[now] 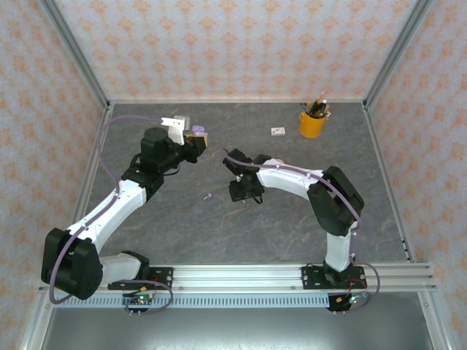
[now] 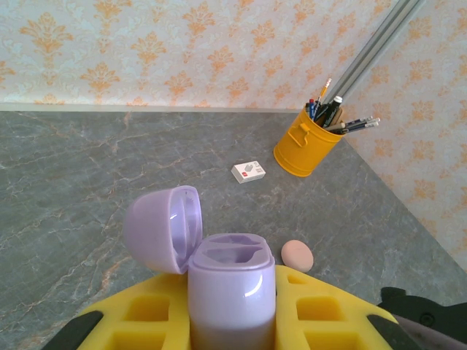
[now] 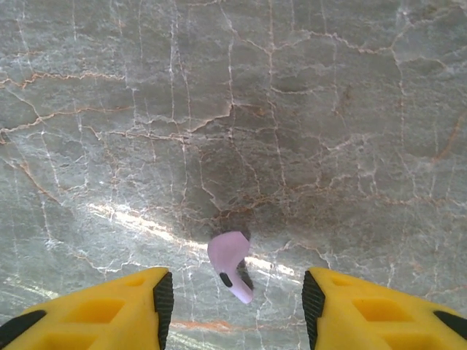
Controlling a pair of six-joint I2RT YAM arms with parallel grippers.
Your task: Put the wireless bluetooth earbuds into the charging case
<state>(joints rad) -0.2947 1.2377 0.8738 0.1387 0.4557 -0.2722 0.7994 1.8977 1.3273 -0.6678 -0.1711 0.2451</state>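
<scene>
My left gripper [image 1: 195, 140] is lifted above the back left of the table and is shut on a lilac charging case [image 2: 232, 281]. The case stands upright between the yellow fingers [image 2: 139, 317], its hinged lid [image 2: 164, 227] swung open to the left, and both sockets look empty. My right gripper [image 1: 246, 193] points down at mid-table and is open. In the right wrist view a lilac earbud [image 3: 230, 264] lies on the marble between and just ahead of the spread fingertips [image 3: 162, 295], touching neither. One lilac earbud [image 1: 208, 196] shows on the table left of the right gripper.
A yellow pencil cup [image 1: 312, 122] stands at the back right, with a small white box [image 1: 277, 132] to its left. A small peach-pink rounded object [image 2: 297, 256] lies on the table just past the left fingers. Patterned walls enclose the grey marble table [image 1: 219, 240].
</scene>
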